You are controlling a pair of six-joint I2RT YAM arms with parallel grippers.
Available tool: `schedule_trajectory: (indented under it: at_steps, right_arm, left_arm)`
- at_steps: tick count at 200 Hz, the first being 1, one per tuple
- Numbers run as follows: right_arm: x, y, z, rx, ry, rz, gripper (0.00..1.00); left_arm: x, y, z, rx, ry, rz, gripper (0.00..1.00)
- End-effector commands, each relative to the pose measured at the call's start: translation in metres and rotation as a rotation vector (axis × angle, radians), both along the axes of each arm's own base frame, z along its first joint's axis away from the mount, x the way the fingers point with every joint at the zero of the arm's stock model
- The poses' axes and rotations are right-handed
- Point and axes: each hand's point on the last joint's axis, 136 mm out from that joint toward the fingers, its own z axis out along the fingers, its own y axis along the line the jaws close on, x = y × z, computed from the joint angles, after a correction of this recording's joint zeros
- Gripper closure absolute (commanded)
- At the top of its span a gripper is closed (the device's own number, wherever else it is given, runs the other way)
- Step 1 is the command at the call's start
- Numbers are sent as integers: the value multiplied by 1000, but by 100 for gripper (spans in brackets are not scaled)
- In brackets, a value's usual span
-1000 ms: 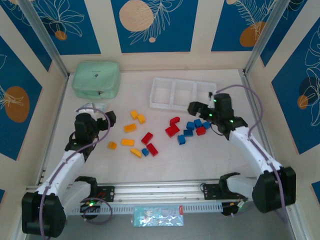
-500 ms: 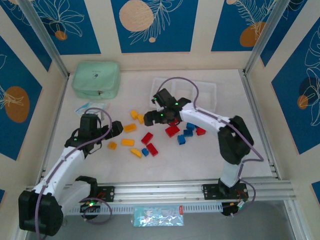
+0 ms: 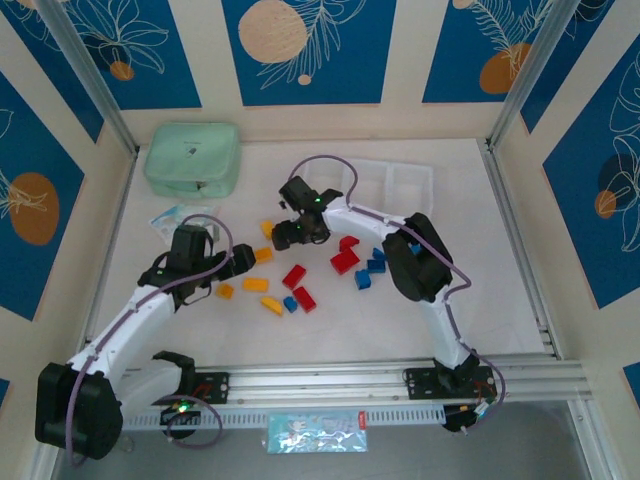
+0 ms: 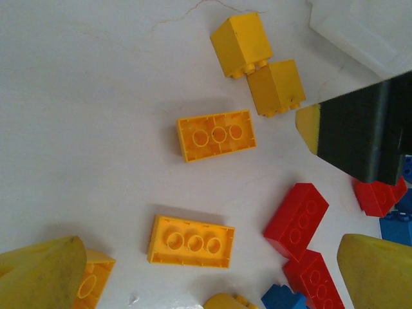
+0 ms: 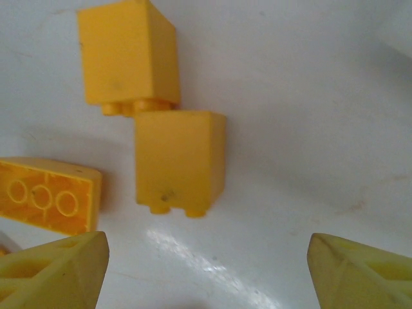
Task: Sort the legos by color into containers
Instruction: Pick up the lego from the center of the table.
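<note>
Legos (image 5: 180,161) — three yellow (two cubes) under right gripper (image 5: 206,248); left gripper (image 4: 212,251): both agape, empty.

Right arm (image 3: 362,214) hides part of the tray (image 3: 412,178); the frame edge crops a flat yellow brick (image 5: 48,195)

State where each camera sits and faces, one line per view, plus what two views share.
Top external: above and behind the bases, looking down on the white table; both white arms show, left gripper and right gripper.
Left wrist: on the left arm, facing down at scattered plastic bricks; its open yellow fingertips show at the bottom corners.
Right wrist: on the right arm, close above two yellow cube-shaped plastic bricks; its yellow fingertips show likewise.
Shared: both wrist views hold that cube pair.
</note>
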Motion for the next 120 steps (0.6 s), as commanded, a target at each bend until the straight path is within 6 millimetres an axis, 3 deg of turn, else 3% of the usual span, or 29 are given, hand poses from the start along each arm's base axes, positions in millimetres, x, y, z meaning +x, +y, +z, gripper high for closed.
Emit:
schedule_trajectory:
  at_steps: [1,66,120]
  right_arm:
    - [2,8,-5,-26,1,40,20]
    - [13,15,-24,-81,-4,74,33]
    - [12,20,-19,-78,-32,107,51]
  left_arm:
    - [1,3,7,16,2,26,0]
    - [0,3,3,2,13,35,0]
    - [1,-1,3,-14,11,29,0]
